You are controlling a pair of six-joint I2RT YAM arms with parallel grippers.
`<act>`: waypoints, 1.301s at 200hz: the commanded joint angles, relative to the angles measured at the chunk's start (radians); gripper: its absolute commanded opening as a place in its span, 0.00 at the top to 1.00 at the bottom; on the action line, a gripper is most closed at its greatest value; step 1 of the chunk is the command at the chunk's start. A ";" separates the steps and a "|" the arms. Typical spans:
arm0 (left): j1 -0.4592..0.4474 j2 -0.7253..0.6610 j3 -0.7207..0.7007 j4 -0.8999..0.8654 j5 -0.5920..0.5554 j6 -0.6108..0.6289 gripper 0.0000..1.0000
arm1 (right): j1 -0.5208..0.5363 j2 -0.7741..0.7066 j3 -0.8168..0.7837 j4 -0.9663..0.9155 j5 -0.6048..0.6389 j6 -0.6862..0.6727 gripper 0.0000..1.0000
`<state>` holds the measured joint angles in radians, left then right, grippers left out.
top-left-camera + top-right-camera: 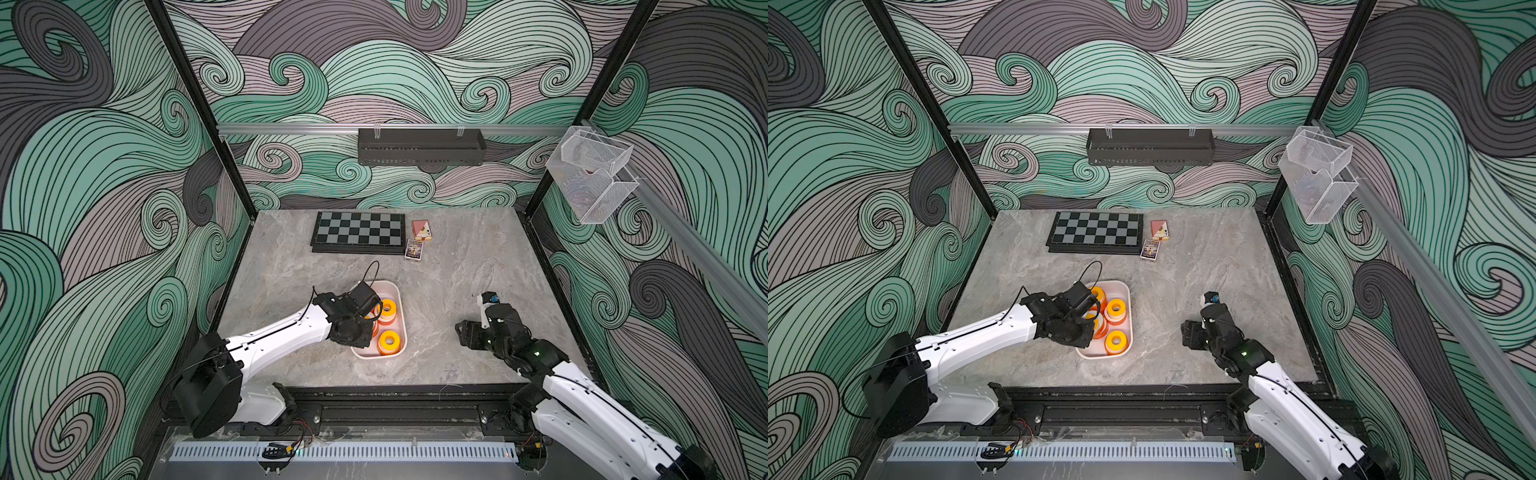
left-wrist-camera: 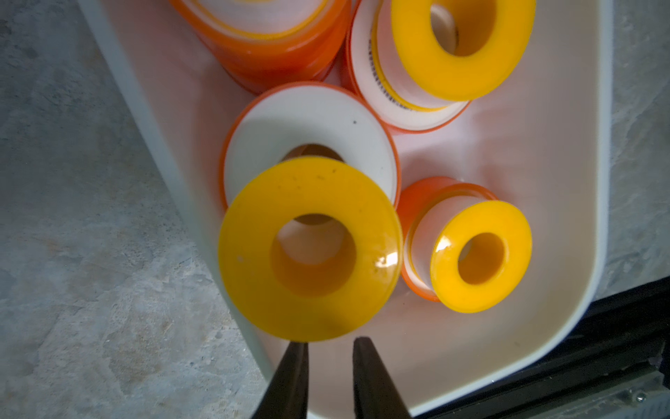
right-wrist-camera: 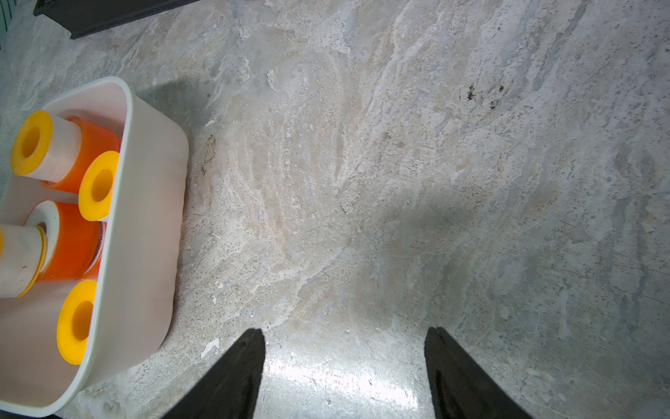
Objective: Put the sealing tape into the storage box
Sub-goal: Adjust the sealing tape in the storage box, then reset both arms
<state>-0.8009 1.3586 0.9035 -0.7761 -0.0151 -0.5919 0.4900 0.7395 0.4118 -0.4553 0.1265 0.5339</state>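
- The sealing tape, small round orange plastic spools with yellow flanges and white windings, lies inside the storage box, a shallow white plastic tray with rounded corners.
- In both top views the rolls sit close together in the tray, their yellow faces turned upward.
- In the left wrist view, one roll with a broad yellow face sits higher than the rest. It overlaps a white-faced orange ring beneath it.
- The left gripper hangs over the tray. Its dark fingertips are drawn close, with only a narrow slit and nothing seen between them.
- The tips are just beside the rim of the raised yellow roll; I cannot tell whether they touch it.
- The storage box rests on the grey marble-patterned tabletop, toward the front and on the left arm's side.
- The right gripper stands with its jaws wide apart above the tabletop, holding nothing. The tray is off to one side, apart from it.
- Near the far edge lies a flat black-and-grey chessboard, with a red playing-card pack and a blue-edged playing-card pack just beside it.
- A long black shelf hangs on the back wall.
- Clear mesh baskets hang on the right-hand rail.
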 commanded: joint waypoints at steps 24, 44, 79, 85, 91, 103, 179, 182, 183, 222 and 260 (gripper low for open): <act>0.009 0.053 0.074 0.011 -0.039 0.029 0.73 | 0.007 0.000 -0.009 0.006 0.015 -0.012 0.26; 0.014 0.090 0.090 0.011 -0.037 0.038 0.73 | 0.007 -0.002 -0.010 0.006 0.017 -0.011 0.26; 0.019 0.102 0.103 0.009 -0.040 0.047 0.74 | 0.008 -0.003 -0.010 0.006 0.017 -0.011 0.26; 0.019 0.100 0.103 0.008 -0.040 0.046 0.73 | 0.009 -0.003 -0.010 0.006 0.016 -0.012 0.26; 0.019 0.096 0.100 0.009 -0.042 0.044 0.74 | 0.009 -0.005 -0.010 0.007 0.016 -0.012 0.26; 0.020 0.089 0.096 0.010 -0.042 0.044 0.73 | 0.008 -0.005 -0.011 0.008 0.016 -0.011 0.26; 0.011 -0.149 0.025 0.007 -0.070 0.000 0.52 | 0.009 -0.023 -0.014 0.016 0.009 -0.024 0.18; 0.011 -0.168 0.017 0.014 -0.079 0.000 0.46 | 0.010 -0.024 -0.011 0.015 0.009 -0.028 0.13; 0.011 -0.173 0.014 0.017 -0.082 0.000 0.44 | 0.010 -0.024 -0.010 0.015 0.009 -0.028 0.12; 0.019 -0.363 -0.068 0.089 -0.441 -0.006 0.11 | 0.008 -0.063 0.035 0.082 0.063 -0.056 0.01; 0.083 -0.491 -0.186 0.319 -0.823 0.103 0.02 | -0.002 0.044 0.042 0.325 0.299 -0.220 0.01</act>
<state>-0.7578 0.9371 0.8032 -0.6788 -0.5377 -0.5980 0.4942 0.7254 0.4465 -0.3370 0.2440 0.4408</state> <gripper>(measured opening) 0.941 0.991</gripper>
